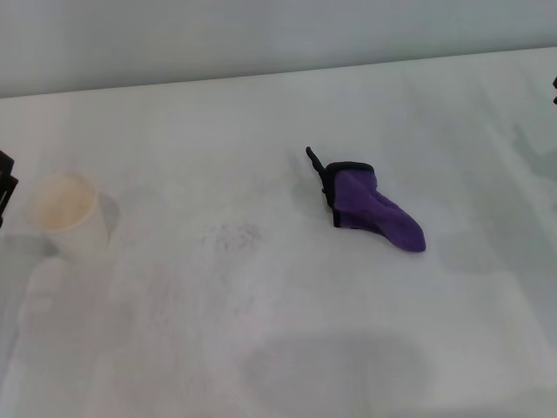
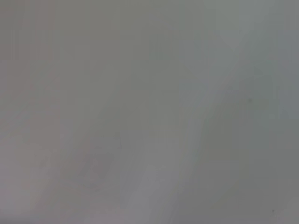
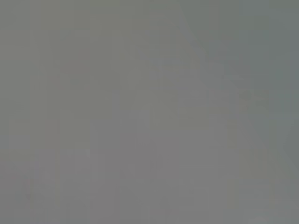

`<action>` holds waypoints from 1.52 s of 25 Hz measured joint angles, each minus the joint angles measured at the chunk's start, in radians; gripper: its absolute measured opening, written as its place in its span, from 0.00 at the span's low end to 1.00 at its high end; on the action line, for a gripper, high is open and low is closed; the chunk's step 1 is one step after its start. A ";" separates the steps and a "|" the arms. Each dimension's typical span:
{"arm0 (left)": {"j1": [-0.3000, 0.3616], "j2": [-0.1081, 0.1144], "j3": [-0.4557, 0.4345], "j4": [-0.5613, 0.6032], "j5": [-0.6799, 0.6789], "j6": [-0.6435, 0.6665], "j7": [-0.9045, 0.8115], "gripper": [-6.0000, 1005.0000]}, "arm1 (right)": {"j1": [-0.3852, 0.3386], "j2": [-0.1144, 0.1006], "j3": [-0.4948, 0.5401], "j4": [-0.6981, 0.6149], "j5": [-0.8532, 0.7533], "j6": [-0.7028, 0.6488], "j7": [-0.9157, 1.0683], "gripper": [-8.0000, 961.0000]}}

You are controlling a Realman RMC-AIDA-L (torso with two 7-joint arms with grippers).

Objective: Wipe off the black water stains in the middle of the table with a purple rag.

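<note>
table point(image 1: 287, 348): nearest the camera, broad white matte top, a soft grey shadow on its near edge; wrist views show only blank grey, nothing readable.
stains point(image 1: 233, 235): only a faint grey speckled smudge at mid-table, just this side of the centre; no solid dark blobs to be seen, looks mostly wiped.
rag point(image 1: 374, 209): purple, black-edged, loop tab sticking up at its far end; lies loose on the table to the right of the smudge, near it but not touching, pointed end toward the right and the near side.
cup point(image 1: 65, 213): white paper cup, upright, far left, well apart from smudge and rag.
left gripper point(image 1: 5, 187): only a dark sliver at the left edge, just beside the cup; parked off the work; can't tell whether its fingers are apart or closed.
right gripper point(image 1: 554, 91): tiny dark bit at the right edge, far side; parked, well apart from the rag; finger state can't be told either.
holding: nothing on the rag, neither gripper touches it or the smudge.
progress: judging by the pale residue and the rag lying free, wiping looks done or nearly so.
left to do: maybe one more pass over the faint speckle if it counts as stain; otherwise nothing obvious.
risk: a regrasp would have to catch a soft floppy cloth, likely bunches up.
</note>
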 joint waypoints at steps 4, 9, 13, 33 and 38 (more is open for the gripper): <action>0.000 0.000 0.002 -0.004 0.002 -0.001 -0.010 0.88 | 0.000 0.000 0.001 0.007 0.000 -0.004 0.002 0.91; -0.001 -0.001 0.006 -0.005 0.002 -0.002 -0.011 0.88 | 0.000 0.001 0.001 0.017 0.000 -0.005 0.002 0.91; -0.002 -0.004 0.005 -0.005 0.002 -0.003 -0.011 0.88 | -0.001 0.002 0.002 0.019 0.000 -0.005 0.007 0.91; -0.017 -0.004 0.010 0.007 0.005 -0.023 -0.049 0.88 | -0.002 0.002 0.000 0.018 0.000 -0.005 -0.001 0.91; -0.018 0.000 0.011 0.001 0.035 -0.020 -0.050 0.88 | -0.002 0.002 0.000 0.026 0.000 -0.003 -0.002 0.91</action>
